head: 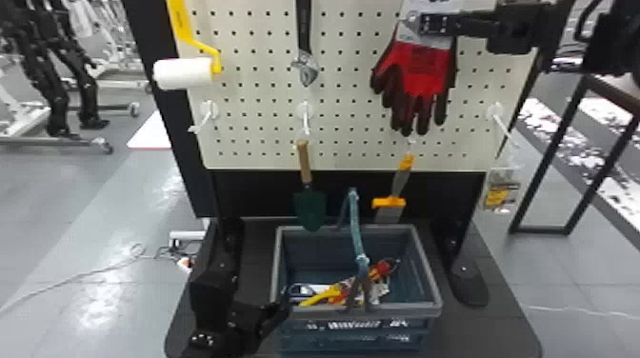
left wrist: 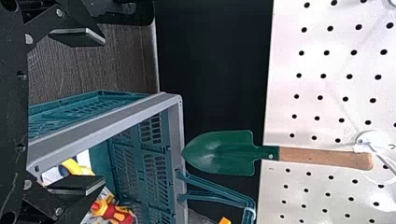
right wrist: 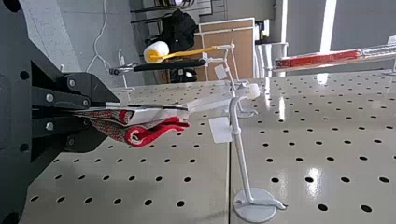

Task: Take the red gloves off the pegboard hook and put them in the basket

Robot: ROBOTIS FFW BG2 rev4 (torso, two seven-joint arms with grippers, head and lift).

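Red gloves [head: 419, 66] hang at one o'clock, clenched in our right gripper [right wrist: 103, 116]; our left gripper [left wrist: 103, 111] gapes. We should ease them over the tip of the hook [right wrist: 240, 154], untwisted.

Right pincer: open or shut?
Shut on something: the right pincer has the red gloves clamped, their fabric bunched between its two black fingers.

head view | wrench [head: 304, 28]: top cut off | paint roller [head: 183, 74]: handle cut off
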